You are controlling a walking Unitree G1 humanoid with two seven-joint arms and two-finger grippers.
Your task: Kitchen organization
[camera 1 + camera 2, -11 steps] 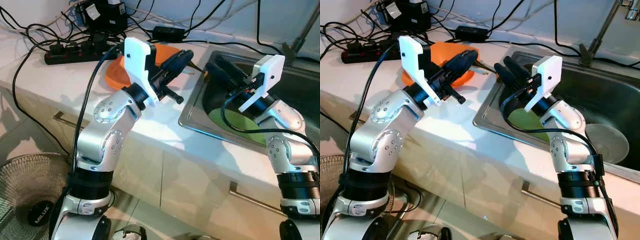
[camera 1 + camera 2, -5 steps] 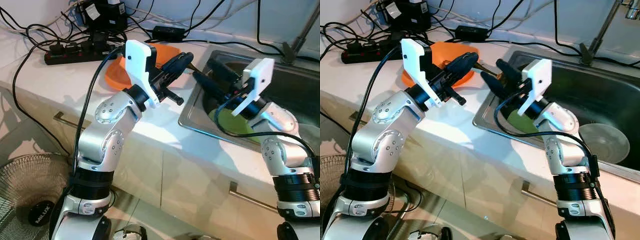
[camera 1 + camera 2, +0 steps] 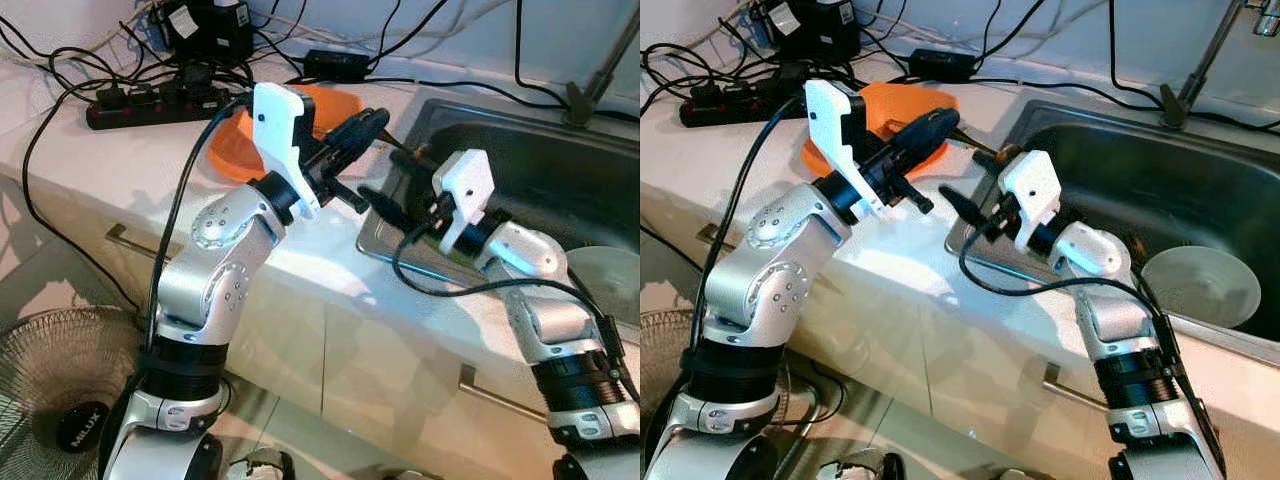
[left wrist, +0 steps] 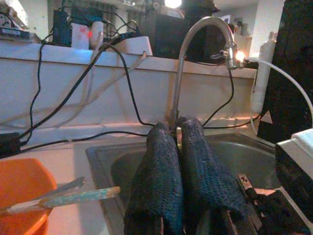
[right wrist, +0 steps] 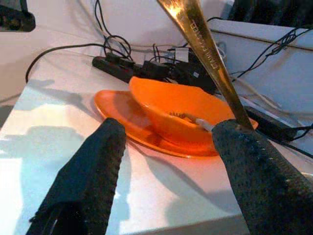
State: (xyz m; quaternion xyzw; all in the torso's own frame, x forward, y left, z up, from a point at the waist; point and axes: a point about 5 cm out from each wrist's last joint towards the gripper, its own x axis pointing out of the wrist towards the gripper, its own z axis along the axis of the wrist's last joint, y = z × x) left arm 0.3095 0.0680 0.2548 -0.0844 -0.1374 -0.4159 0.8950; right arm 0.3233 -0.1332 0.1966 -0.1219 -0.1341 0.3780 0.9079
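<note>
The right gripper (image 3: pixel 970 195) has swung from the sink (image 3: pixel 1120 170) toward the surface (image 3: pixel 920 250), jaws spread. A gold utensil (image 5: pixel 208 46) touches one finger (image 5: pixel 254 171); the orange bowl (image 5: pixel 181 110) lies beyond. The left gripper (image 3: pixel 940 122), jaws pressed together, hovers beside it.

White counter (image 3: pixel 120 160) with cabinet drawers (image 3: pixel 380 380) below, steel sink (image 3: pixel 1160 180) right, fan (image 3: pixel 60 400) on floor near left.

White counter (image 3: pixel 120 165): orange plate (image 3: pixel 235 150), power strip (image 3: pixel 150 105), cables, inset sink (image 3: pixel 540 170)
</note>
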